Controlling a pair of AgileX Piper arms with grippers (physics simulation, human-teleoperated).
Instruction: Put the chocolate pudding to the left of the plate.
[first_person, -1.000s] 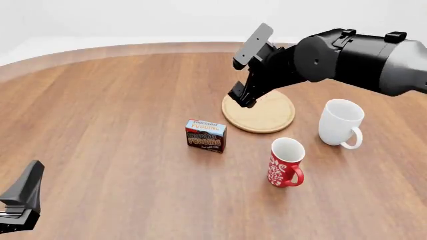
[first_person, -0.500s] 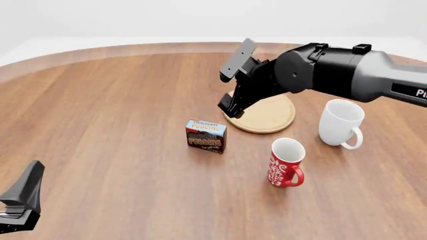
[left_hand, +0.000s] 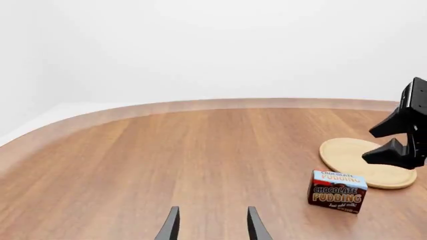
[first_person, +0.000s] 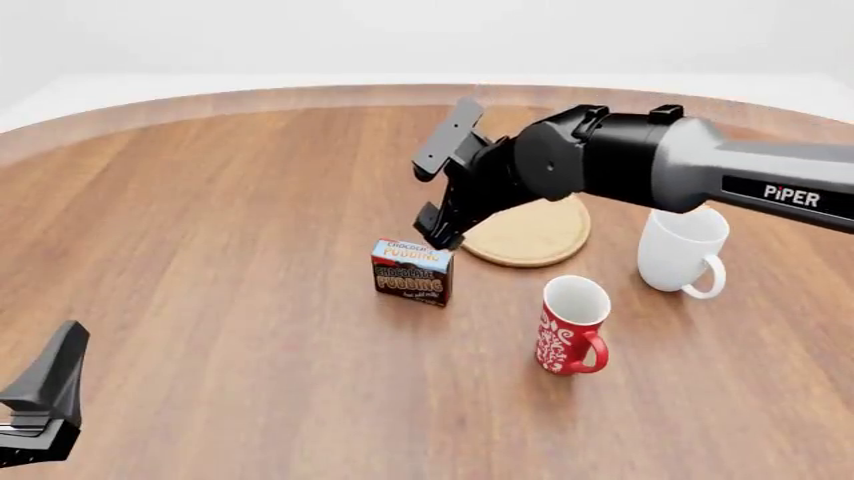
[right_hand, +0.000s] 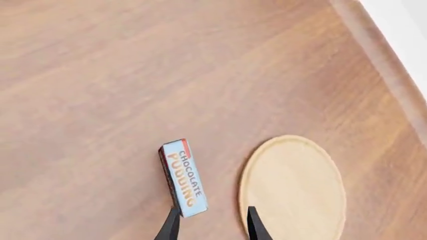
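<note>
The chocolate pudding (first_person: 411, 272) stands upright on the table, a small dark brown box with a light blue and red top, just left of and nearer than the plate (first_person: 545, 237). My right gripper (first_person: 437, 228) hovers open just above the box's far top edge, between box and plate. In the right wrist view the pudding's top (right_hand: 183, 177) lies beside one fingertip of the right gripper (right_hand: 212, 226), with the plate (right_hand: 292, 187) on the other side. My left gripper (first_person: 47, 400) is open and empty at the near left, far from the pudding (left_hand: 337, 191).
A white mug (first_person: 683, 248) stands right of the plate. A red patterned mug (first_person: 574, 323) stands nearer, right of the pudding. The right arm's dark body reaches over the plate's far side. The table's curved edge runs along the back.
My right gripper has moved left and down, from over the plate's left rim to just above the pudding. The pudding, mugs and left arm have not moved.
</note>
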